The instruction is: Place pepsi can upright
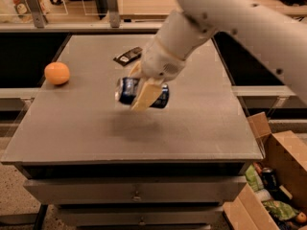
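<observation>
The pepsi can [128,90] is dark blue with a silver end. It lies on its side in the air above the grey table [96,128], its silver end pointing left. My gripper [143,91] is shut on the can across its middle, one cream finger [146,96] over the front of it. The white arm comes down from the upper right. A blurred shadow lies on the table under the can.
An orange [57,73] sits at the table's left edge. A flat black packet [127,56] lies behind the gripper. A cardboard box [276,181] with cans and packets stands on the floor at the lower right. Shelving runs along the back.
</observation>
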You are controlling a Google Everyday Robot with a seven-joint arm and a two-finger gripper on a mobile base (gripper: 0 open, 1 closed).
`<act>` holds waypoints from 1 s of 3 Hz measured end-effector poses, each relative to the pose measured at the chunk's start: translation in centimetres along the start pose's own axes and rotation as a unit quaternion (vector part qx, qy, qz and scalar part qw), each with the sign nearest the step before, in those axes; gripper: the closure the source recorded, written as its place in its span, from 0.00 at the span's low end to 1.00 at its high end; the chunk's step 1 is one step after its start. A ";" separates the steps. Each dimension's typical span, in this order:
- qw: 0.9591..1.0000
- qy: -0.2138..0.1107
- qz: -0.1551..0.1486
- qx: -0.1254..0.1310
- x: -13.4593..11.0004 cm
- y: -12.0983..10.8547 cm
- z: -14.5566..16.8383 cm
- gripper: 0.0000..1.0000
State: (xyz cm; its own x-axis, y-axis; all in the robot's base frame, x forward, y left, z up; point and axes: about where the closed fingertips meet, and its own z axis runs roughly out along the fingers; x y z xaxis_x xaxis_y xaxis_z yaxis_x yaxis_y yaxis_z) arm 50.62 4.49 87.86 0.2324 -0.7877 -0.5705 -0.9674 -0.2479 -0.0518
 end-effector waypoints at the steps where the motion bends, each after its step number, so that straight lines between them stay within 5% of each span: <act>1: 0.988 -0.146 -0.037 0.020 0.2 0.3 -3.9 1.00; 2: 0.955 -0.293 -0.041 0.034 0.2 0.8 -7.0 1.00; 3: 0.910 -0.411 -0.041 0.044 -0.5 1.1 -9.3 1.00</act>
State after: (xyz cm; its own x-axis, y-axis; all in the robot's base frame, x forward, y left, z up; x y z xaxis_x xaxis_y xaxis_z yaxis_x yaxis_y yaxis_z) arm 50.38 -0.63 95.70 0.1843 -0.0713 -0.9803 -0.9631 -0.2123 -0.1656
